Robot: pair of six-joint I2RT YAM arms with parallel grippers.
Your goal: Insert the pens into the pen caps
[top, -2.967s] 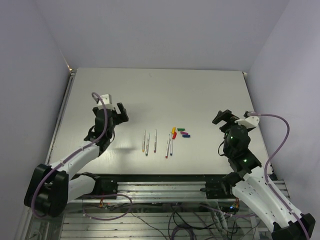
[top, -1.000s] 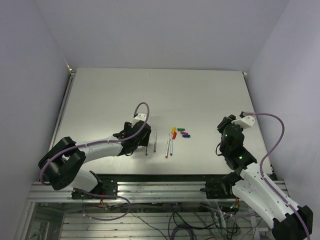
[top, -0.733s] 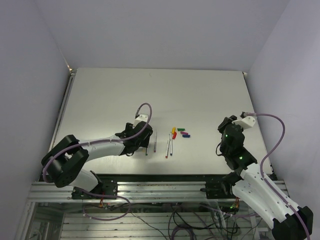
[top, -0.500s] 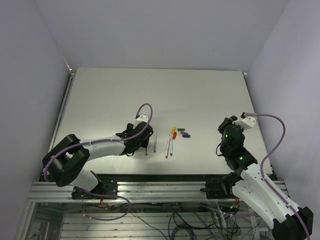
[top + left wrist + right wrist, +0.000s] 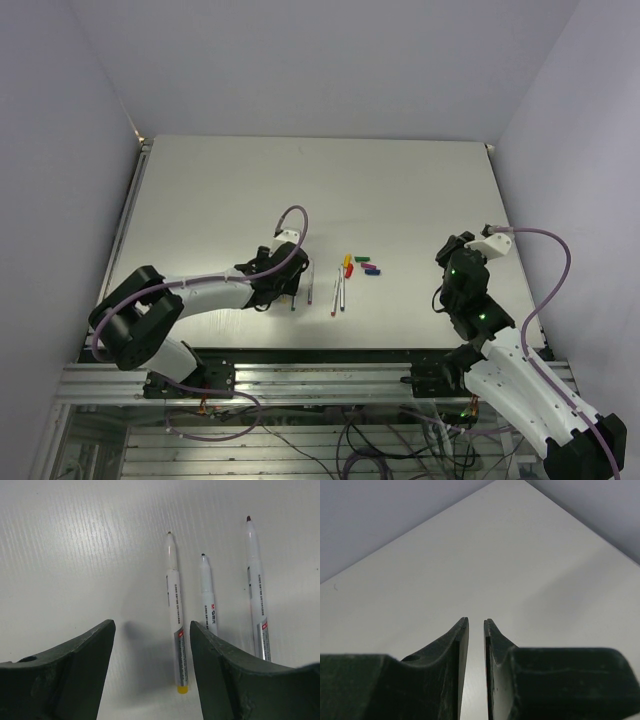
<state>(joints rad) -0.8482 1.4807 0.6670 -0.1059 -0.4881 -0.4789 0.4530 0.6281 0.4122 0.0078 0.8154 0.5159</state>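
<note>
Three pens lie side by side under my left gripper [image 5: 150, 627], which is open and low over them. The yellow-ended pen [image 5: 175, 615] lies between the jaws, close to the right finger [image 5: 215, 655]; the other two pens [image 5: 207, 600] [image 5: 256, 590] lie outside it. From above, my left gripper [image 5: 289, 289] covers the left pens, and two more pens [image 5: 338, 294] lie to the right. The pen caps [image 5: 360, 266] are a small coloured cluster beyond them. My right gripper [image 5: 476, 625] [image 5: 444, 244] hangs apart at the right, almost shut with a thin slit and nothing in it.
The white table [image 5: 400, 180] runs to side walls at left and right. A metal rail [image 5: 320, 375] carries both arm bases at the near edge. Purple cables [image 5: 560, 270] loop off each wrist.
My left gripper has edged a little right over the left pens and its jaws have narrowed somewhat. The right gripper's jaws have closed most of the way; that arm has stayed put.
</note>
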